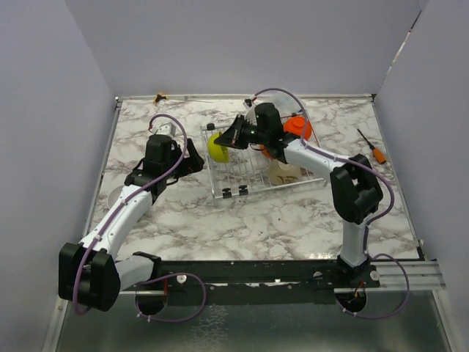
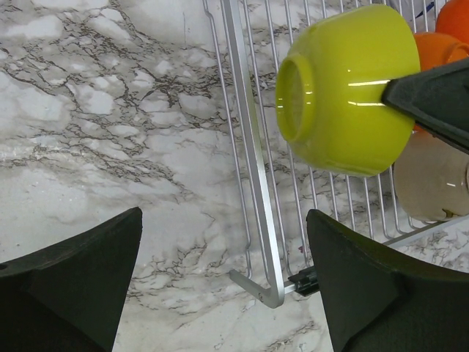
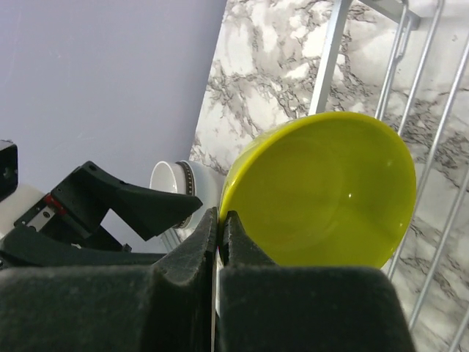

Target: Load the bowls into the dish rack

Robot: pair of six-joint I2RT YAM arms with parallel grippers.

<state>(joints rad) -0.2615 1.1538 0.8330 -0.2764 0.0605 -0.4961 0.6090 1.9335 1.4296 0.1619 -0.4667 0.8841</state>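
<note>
Plain lilac-grey walls to the left, back and right; between them a white surface [image 1: 293, 213] veined with grey, marble-like. At far left, near the surface's edge, a white bowl [image 3: 174, 182] (half hidden under the left arm in the view from above). Next, the left end effector [image 1: 196, 160], spread wide and gripping nothing, hanging over bare surface just outside the left rail of the dish rack [image 1: 245, 176]. Over the rack's left part, the lime-yellow bowl [image 1: 217, 147], tipped on its side with the foot facing left, pinched at the rim by the right end effector [image 1: 230, 138], narrowed tight onto it; impossible to tell whether touching the wires or clear of them. Further right in the rack, a beige bowl [image 1: 282, 172] toward the front and orange bowls [image 1: 297, 126] at the back right corner. Well to the right, apart from the rack, an orange-handled screwdriver [image 1: 374, 150] flat on the surface.
</note>
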